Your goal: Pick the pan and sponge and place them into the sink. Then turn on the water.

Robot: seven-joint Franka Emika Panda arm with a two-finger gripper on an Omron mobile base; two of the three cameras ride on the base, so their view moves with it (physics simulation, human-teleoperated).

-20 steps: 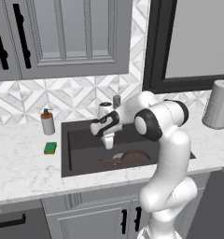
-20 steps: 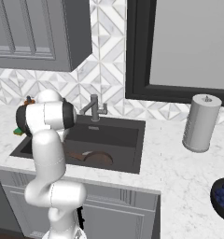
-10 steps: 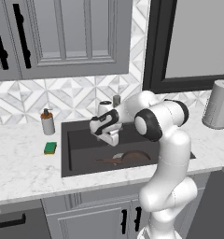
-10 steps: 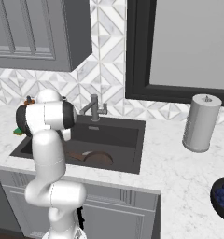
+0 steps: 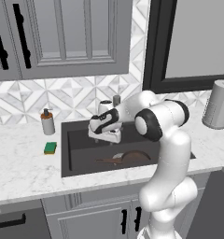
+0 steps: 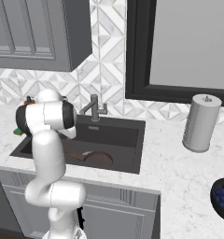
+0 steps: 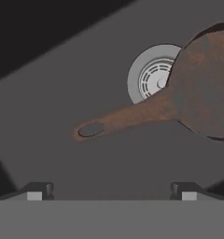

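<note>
Two fingers [image 7: 112,189] spread wide, empty, apparently pointing down over sink [image 5: 79,156]; pan [image 7: 205,88] lies inside.

readable text: none | labels, brands: none were legible | numbers, signs: none were seen | surfaces checked: all three views, every one plain and unmarked

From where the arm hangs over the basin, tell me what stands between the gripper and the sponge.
Nothing visible does. The open gripper hangs empty above the sink, where the pan lies. The sponge sits on the counter left of the sink, with the soap bottle behind it, off the path.
</note>
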